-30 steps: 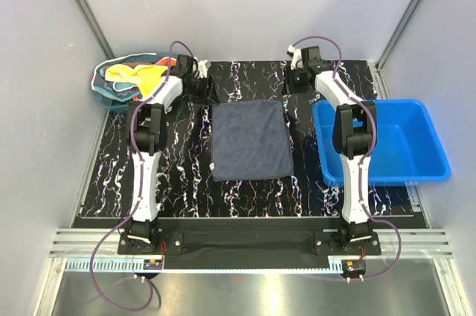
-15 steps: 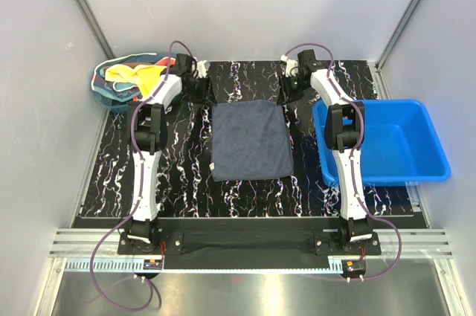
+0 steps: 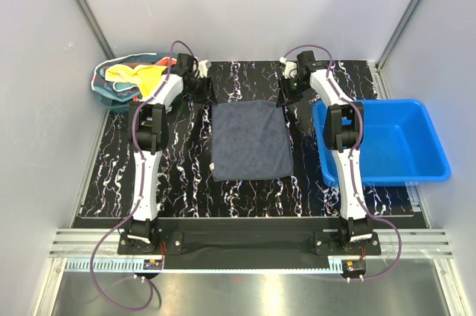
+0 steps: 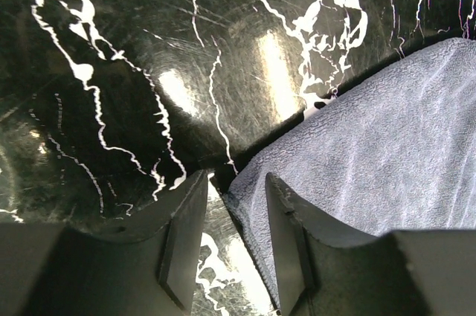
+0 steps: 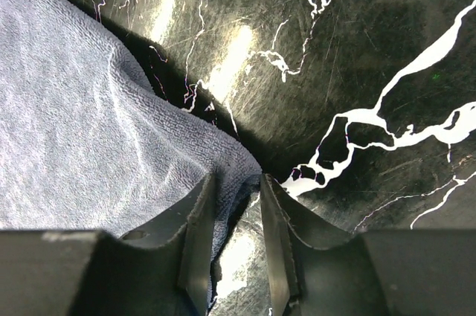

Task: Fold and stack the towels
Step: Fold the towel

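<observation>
A dark grey-blue towel lies flat on the black marbled table. My left gripper is at its far left corner. In the left wrist view the left gripper is open, its jaws astride the towel corner with bare table showing between them. My right gripper is at the far right corner. In the right wrist view the right gripper is open with a narrow gap, the towel corner lying between its jaws, unpinched. Yellow and orange-red towels lie bunched in the basket.
The teal mesh-sided basket stands on the table's back left corner. A rigid blue plastic bin stands at the right edge, close to the right arm. Grey walls close in the back and sides.
The right gripper has moved forward and left, down onto the towel's far right corner. The left gripper has closed somewhat at the far left corner. The towel has not moved.
</observation>
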